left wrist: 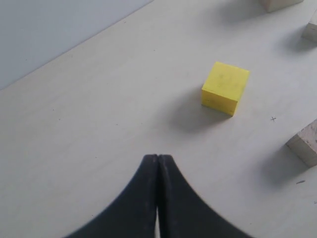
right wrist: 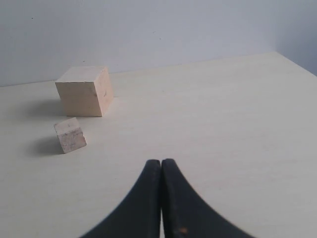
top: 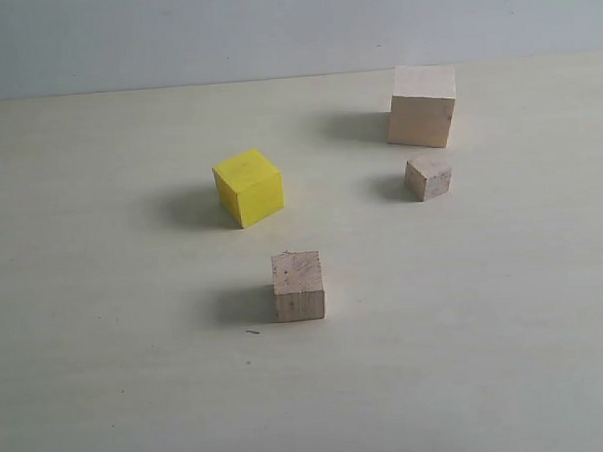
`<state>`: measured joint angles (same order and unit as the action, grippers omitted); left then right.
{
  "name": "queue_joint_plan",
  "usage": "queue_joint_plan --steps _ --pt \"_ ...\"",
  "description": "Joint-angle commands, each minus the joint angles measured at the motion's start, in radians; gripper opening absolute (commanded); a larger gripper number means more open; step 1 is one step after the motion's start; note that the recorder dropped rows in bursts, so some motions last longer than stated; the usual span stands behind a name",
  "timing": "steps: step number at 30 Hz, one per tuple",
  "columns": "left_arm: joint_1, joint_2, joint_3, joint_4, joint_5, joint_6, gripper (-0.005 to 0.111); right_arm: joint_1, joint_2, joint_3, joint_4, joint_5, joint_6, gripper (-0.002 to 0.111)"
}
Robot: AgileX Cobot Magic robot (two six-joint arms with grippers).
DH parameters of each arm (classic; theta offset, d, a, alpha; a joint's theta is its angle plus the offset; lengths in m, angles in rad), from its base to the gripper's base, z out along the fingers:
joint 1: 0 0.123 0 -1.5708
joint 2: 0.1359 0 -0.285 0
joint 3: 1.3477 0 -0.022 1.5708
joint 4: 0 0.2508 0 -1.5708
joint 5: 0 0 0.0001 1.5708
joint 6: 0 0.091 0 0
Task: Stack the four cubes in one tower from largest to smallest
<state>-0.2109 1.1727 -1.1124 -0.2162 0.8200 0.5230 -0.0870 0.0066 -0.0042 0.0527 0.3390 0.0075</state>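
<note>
In the exterior view you have four cubes standing apart on the table (top: pixel 108 375), none resting on another. The largest cube (top: pixel 421 106) sits far back on the right, with the smallest cube (top: pixel 427 176) near it, just in front. The second-largest cube (top: pixel 248 187) lies well left of those two. The medium cube (top: pixel 298 285) stands nearest the front, between them.

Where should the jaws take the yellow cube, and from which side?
From above, on two opposite side faces of the yellow cube. It sits flat, nothing touching it, turned at an angle, so the jaws should likely rotate to match.
</note>
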Motion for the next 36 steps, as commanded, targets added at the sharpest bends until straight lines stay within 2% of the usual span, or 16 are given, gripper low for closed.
queue_joint_plan --steps 1,9,16,24,28,36 --pt "0.001 0.026 -0.008 -0.056 -0.008 -0.007 0.0 -0.006 -0.007 0.004 -0.002 -0.006 -0.008 0.0" --pt "0.001 0.11 -0.008 -0.253 -0.013 -0.001 0.0 -0.006 -0.007 0.004 -0.004 -0.006 -0.008 0.0" --pt "0.001 0.185 -0.008 -0.31 -0.013 0.002 0.0 -0.006 -0.007 0.004 0.0 -0.006 -0.008 0.0" --pt "-0.001 0.25 -0.008 -0.421 -0.013 0.082 0.0 -0.006 -0.007 0.004 0.0 -0.006 -0.008 0.0" --pt "-0.043 0.276 -0.008 -0.421 -0.023 0.109 0.0 -0.006 -0.007 0.004 0.0 -0.006 -0.008 0.0" --pt "-0.191 0.309 -0.025 -0.414 -0.135 0.121 0.0 -0.006 -0.007 0.004 -0.004 -0.006 -0.008 0.0"
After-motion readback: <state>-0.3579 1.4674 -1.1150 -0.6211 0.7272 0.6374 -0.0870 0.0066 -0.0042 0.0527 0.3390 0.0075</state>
